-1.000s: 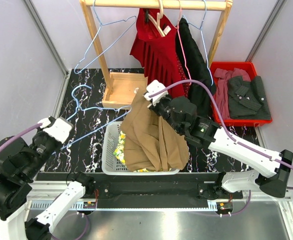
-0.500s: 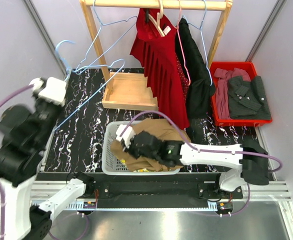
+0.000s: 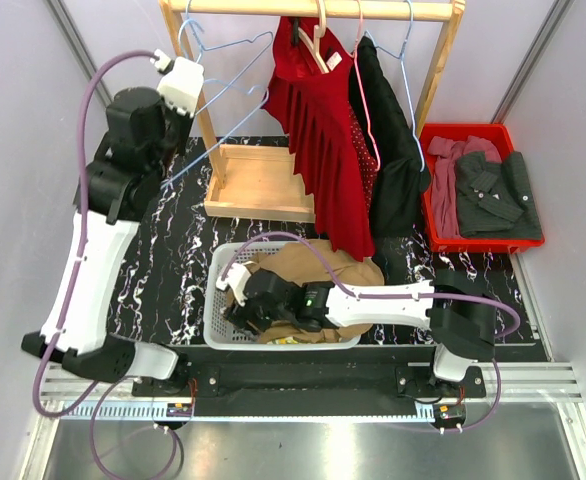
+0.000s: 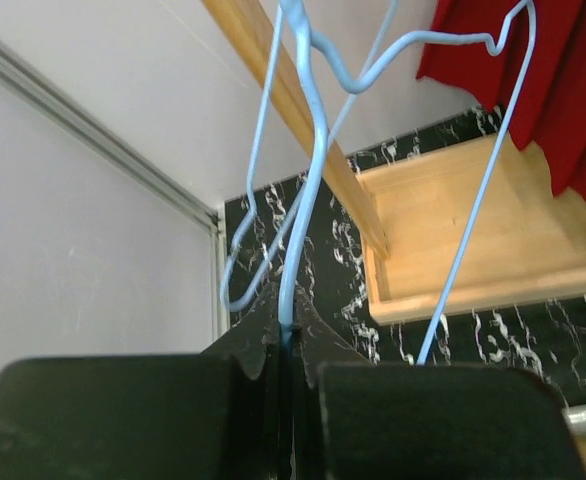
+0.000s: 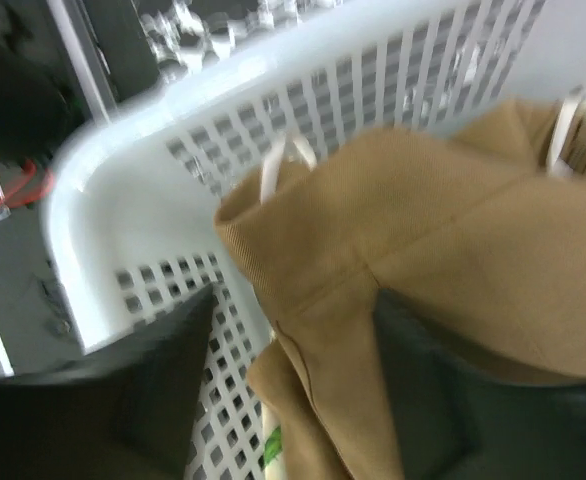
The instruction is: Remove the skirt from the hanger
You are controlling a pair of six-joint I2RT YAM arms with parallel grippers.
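The tan skirt [image 3: 323, 270] lies bunched in the white basket [image 3: 216, 300], off the hanger. My right gripper [image 3: 241, 290] is low inside the basket at its left end. In the right wrist view it [image 5: 293, 300] stands open, with a fold of the skirt [image 5: 453, 260] lying loose between the spread fingers, next to the basket wall [image 5: 123, 180]. My left gripper [image 3: 178, 85] is raised high by the rack's left post. It [image 4: 289, 300] is shut on the wire of the bare light-blue hanger [image 4: 313, 170].
A wooden clothes rack [image 3: 313, 10] spans the back, with a red dress [image 3: 318, 130] and a black garment [image 3: 393, 150] hanging on it. Its wooden base tray [image 3: 258, 180] sits below. A red bin [image 3: 433, 135] of folded clothes stands at the right.
My right gripper dropped with the skirt into the basket and opened. My left arm swung up from the near left to the rack's left post, carrying the blue hanger.
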